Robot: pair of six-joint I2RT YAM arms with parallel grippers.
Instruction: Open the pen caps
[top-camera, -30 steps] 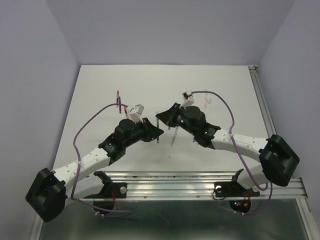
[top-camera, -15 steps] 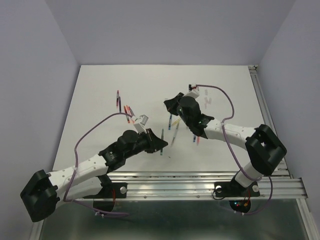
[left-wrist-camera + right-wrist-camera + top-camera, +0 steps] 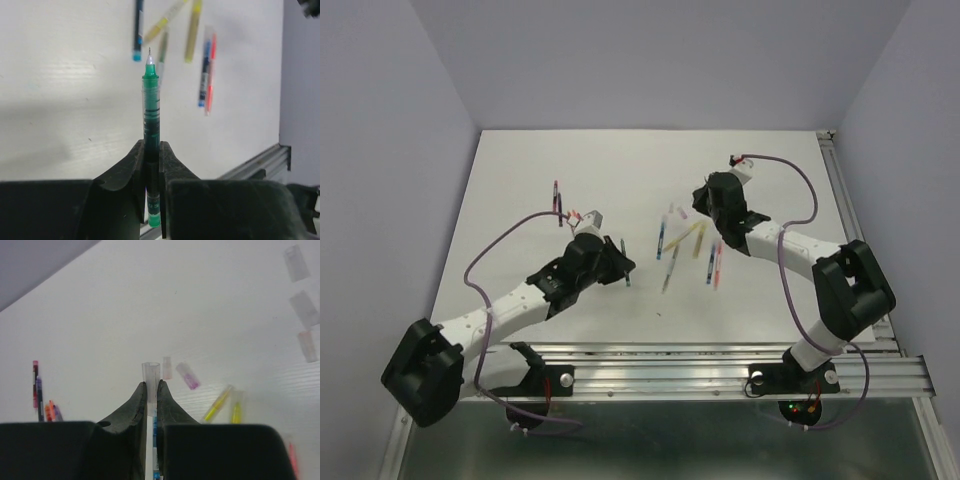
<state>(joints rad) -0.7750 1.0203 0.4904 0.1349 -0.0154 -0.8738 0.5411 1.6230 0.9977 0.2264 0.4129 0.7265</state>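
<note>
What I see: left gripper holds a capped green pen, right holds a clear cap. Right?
No: the left wrist view shows the green pen in the left gripper uncapped, tip bare. The right gripper does hold a clear cap.

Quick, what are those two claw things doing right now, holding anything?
Left gripper: closed, holding a thin green pen, tip bare.
Right gripper: closed, holding a short clear tube-like pen cap.

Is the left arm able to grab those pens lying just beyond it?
Probably not yet: the left gripper is shut on a green pen, so its jaws are full. The pens lie close, with nothing across them.
</note>
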